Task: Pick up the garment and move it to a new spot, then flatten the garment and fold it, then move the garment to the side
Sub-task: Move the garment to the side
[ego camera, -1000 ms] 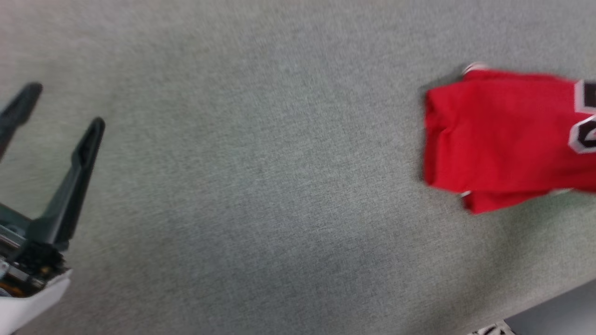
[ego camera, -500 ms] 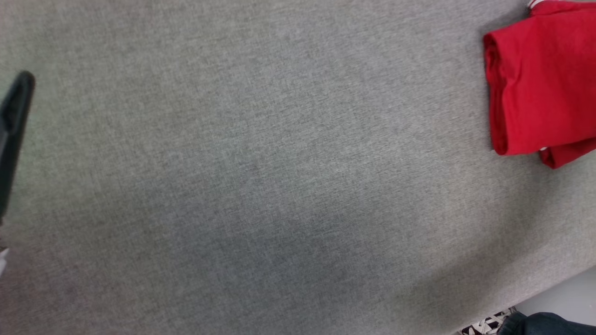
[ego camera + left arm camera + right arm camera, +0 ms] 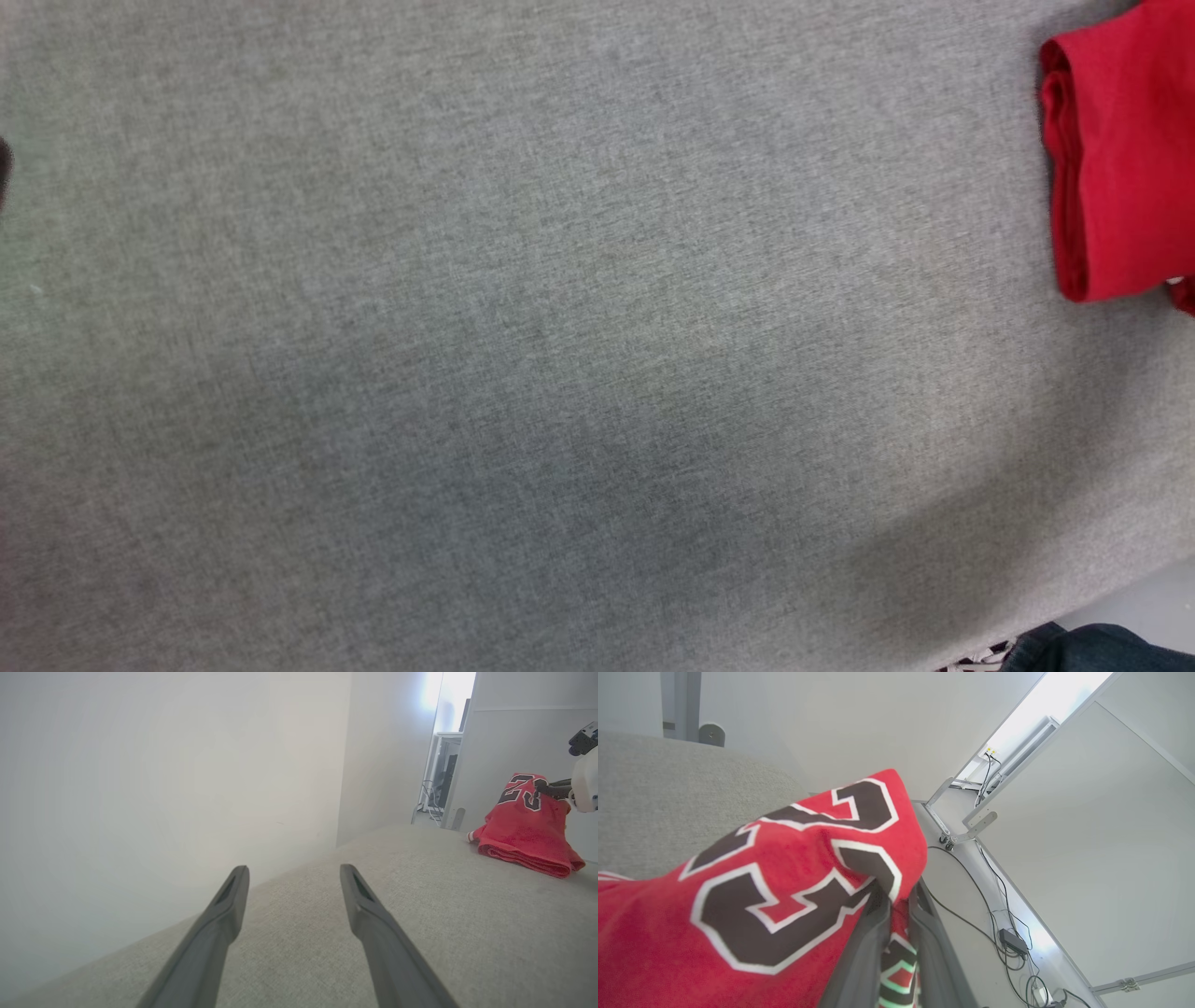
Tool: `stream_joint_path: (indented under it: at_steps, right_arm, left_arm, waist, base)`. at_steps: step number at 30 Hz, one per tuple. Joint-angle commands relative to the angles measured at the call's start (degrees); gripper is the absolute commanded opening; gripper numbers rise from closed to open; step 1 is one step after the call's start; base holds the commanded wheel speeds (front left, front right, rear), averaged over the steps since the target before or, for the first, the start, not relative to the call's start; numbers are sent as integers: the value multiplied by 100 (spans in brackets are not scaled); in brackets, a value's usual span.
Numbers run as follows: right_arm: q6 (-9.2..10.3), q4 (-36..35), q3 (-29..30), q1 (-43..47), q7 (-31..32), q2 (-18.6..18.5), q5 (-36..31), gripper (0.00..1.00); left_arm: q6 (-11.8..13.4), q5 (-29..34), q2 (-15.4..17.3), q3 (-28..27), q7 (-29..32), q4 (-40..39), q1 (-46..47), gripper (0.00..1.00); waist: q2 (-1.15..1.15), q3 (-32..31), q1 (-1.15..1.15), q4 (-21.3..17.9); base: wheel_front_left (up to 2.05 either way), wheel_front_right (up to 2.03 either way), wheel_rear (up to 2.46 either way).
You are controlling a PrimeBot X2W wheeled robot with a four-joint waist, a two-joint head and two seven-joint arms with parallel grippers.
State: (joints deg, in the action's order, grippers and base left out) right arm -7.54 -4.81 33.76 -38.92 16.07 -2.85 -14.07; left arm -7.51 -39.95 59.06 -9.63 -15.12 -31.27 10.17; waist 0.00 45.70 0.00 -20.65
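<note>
Empty left end effector point(image 3: 293, 870) spread wide; right end effector point(image 3: 899, 898) pinched on garment point(image 3: 738, 905).

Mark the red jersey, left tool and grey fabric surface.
Red fabric jersey with black numerals point(image 3: 528, 835): left wrist view, its folded body.
Left tool with two dark fingers point(image 3: 293, 870): left wrist view, midway between its fingertips.
Grey woven fabric surface point(image 3: 560, 373): head view, a bare stretch.

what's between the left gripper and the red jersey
Just a bare stretch of grey fabric surface runs from the left gripper to the jersey, as the left wrist view shows.
</note>
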Motion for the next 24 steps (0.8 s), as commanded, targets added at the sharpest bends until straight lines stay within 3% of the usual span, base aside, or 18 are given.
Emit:
stream_joint_path:
  at_steps: [1, 11, 12, 13, 14, 24]
  right_arm:
    - [12, 26, 45, -110, 17, -9, 72, 0]
    - [12, 274, 111, -227, 137, -2, -97, 2]
    - [12, 299, 122, -230, 117, -2, -131, 36]
    - [12, 329, 130, -228, 92, -3, -175, 96]
    - [12, 359, 100, -209, 70, -3, -239, 100]
    - [12, 538, -130, 35, 164, -3, -592, 100]
  left_arm:
    - [6, -47, 11, -29, 3, -18, -52, 100]
    - [6, -70, -57, -4, 3, 5, -67, 100]
    - [6, -71, -69, 17, 3, 16, -52, 100]
    - [6, -74, -98, 42, 3, 40, -32, 100]
    - [6, -78, -125, 58, 3, 65, -13, 100]
    - [6, -50, -748, 641, 3, 487, 264, 100]
  waist:
    - [0, 23, 0, 16]
    - [0, -7, 0, 85]
    - [0, -27, 0, 103]
    - [0, -60, 0, 124]
    - [0, -93, 0, 142]
    - [0, -817, 0, 497]
  base:
    - [0, 0, 0]
    - [0, 0, 0]
    - [0, 0, 0]
    - [0, 0, 0]
    - [0, 0, 0]
    - [0, 0, 0]
